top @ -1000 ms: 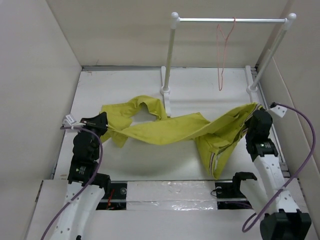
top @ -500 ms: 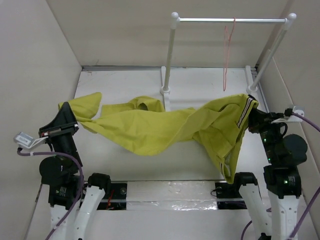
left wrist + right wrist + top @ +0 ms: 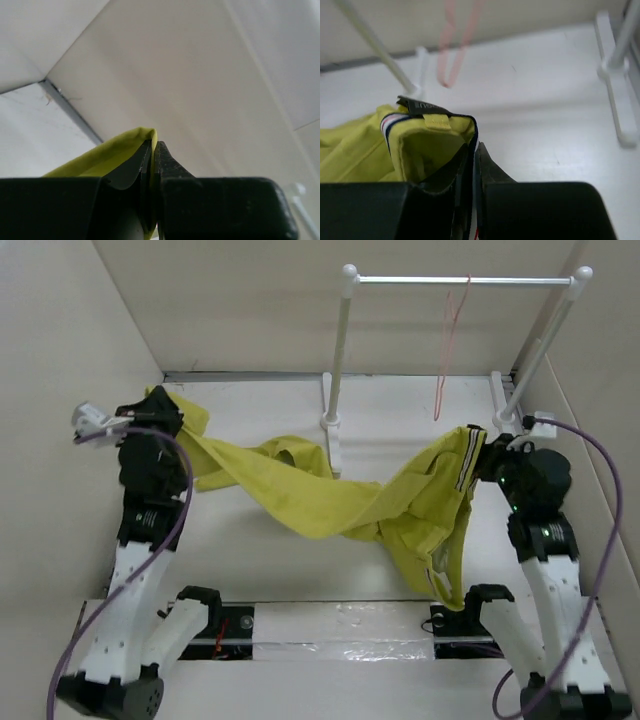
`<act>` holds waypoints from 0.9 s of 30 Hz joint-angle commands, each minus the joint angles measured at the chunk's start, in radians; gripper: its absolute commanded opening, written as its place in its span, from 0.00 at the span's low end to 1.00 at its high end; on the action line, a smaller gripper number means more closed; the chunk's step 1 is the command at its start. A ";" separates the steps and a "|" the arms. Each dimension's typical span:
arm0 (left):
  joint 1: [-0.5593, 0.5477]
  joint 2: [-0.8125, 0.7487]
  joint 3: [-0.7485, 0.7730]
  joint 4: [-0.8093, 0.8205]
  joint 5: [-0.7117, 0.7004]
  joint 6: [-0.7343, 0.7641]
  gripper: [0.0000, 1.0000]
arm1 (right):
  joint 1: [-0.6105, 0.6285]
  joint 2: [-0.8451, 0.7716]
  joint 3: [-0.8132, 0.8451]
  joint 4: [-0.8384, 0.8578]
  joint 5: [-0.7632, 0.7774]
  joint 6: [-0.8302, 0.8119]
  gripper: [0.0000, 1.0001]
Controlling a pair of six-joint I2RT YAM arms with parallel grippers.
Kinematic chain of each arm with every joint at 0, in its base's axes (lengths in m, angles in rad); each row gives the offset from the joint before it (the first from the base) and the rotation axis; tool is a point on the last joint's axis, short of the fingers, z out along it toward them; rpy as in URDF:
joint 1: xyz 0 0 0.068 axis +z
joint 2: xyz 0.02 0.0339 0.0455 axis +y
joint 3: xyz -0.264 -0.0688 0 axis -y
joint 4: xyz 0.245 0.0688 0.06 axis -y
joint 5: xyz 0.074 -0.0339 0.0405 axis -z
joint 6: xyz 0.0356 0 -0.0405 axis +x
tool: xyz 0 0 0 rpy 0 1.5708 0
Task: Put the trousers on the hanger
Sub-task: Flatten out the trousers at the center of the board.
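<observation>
The long mustard-yellow cloth trousers (image 3: 330, 505) sag over the white desk (image 3: 260, 570), strung from 10 o'clock to 3 o'clock. The left gripper (image 3: 160, 412) pinches one end and the right gripper (image 3: 482, 458) clamps the striped waistband. The thin pinkish-red wire hanger (image 3: 445, 350) hangs on the metal rail (image 3: 460, 281) at 1 o'clock, well apart. Each grip catches only a thin edge, so a harder pull could slip the cloth free. Dragging cloth could also unhook the light wire.

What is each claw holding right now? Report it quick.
Left claw: closed on the trousers.
Right claw: closed on the trousers' waistband.
</observation>
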State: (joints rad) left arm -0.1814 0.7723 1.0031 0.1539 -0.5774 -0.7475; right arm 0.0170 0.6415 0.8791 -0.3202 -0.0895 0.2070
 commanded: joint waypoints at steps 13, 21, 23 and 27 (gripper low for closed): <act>0.000 0.825 0.416 -0.057 0.008 0.165 0.65 | -0.209 0.414 -0.081 0.469 0.034 0.115 0.00; 0.000 0.449 -0.217 0.064 -0.018 -0.083 0.84 | -0.198 0.455 -0.101 0.504 0.042 0.098 0.00; 0.000 0.359 -0.364 0.042 0.010 -0.148 0.72 | -0.198 0.466 -0.101 0.518 0.043 0.098 0.00; 0.000 0.262 -0.535 0.010 0.047 -0.237 0.66 | -0.198 0.461 -0.106 0.541 0.036 0.107 0.00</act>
State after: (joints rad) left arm -0.1818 1.0775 0.5362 0.1898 -0.5468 -0.8825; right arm -0.1825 1.1202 0.7544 0.0807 -0.0608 0.3107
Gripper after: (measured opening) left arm 0.665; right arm 0.108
